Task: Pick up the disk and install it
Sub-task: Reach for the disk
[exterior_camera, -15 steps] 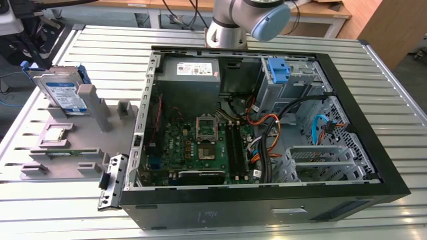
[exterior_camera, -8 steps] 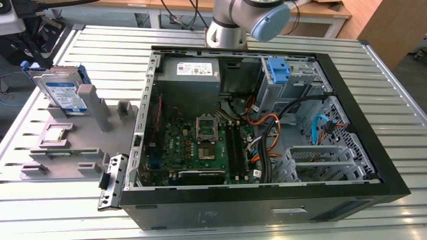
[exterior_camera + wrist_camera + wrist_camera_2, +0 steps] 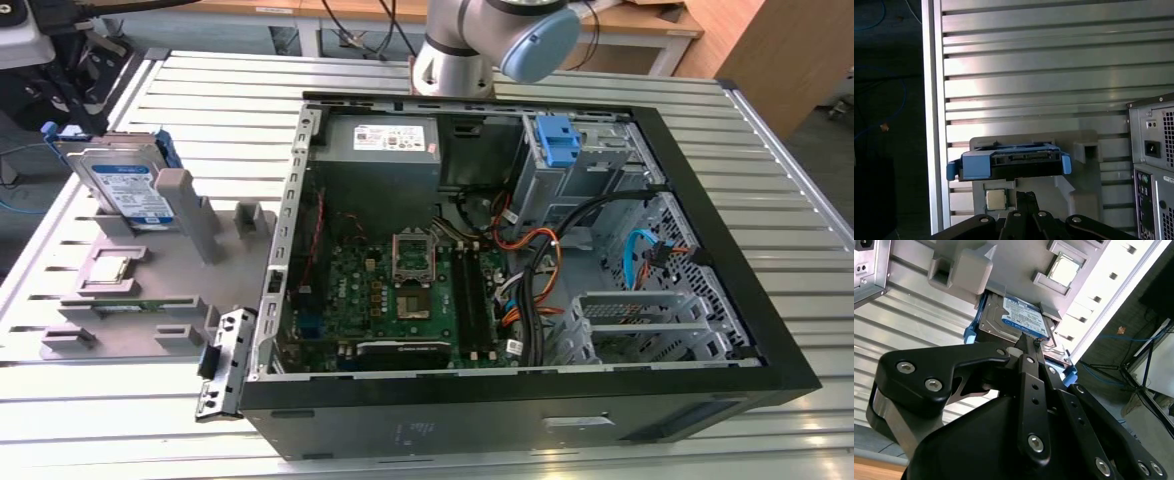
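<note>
Disk upright on edge in grey holder; pincer apart from disk, jaws closed on nothing; ribbed worktop open beside holder

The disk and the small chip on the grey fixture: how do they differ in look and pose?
The disk stands on edge in the grey fixture; the chip lies flat in a recess. The disk is larger and rectangular, with a blue-and-white label and blue carrier; the chip is small, square, plain silver. Both rest on that fixture, outside the computer case.
</note>
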Robot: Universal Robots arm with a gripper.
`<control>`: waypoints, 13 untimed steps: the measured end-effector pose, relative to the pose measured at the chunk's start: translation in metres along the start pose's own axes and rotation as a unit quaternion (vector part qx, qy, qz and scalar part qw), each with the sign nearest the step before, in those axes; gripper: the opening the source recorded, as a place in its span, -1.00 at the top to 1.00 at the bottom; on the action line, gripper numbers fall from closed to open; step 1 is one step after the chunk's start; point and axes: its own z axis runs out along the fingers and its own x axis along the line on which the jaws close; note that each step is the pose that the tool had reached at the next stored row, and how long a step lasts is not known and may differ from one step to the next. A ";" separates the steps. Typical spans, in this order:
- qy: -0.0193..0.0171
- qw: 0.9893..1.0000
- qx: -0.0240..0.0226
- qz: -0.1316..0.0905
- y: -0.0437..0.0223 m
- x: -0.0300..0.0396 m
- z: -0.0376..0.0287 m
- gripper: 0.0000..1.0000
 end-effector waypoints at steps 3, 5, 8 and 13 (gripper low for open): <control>0.000 1.000 0.000 0.000 0.0017 0.0003 0.0004 0.79; 0.000 1.000 0.000 0.000 0.0032 0.0005 0.0007 0.79; 0.000 1.000 -0.001 0.000 0.0047 0.0010 0.0010 0.79; 0.000 1.000 -0.004 0.000 0.0057 0.0039 0.0018 0.79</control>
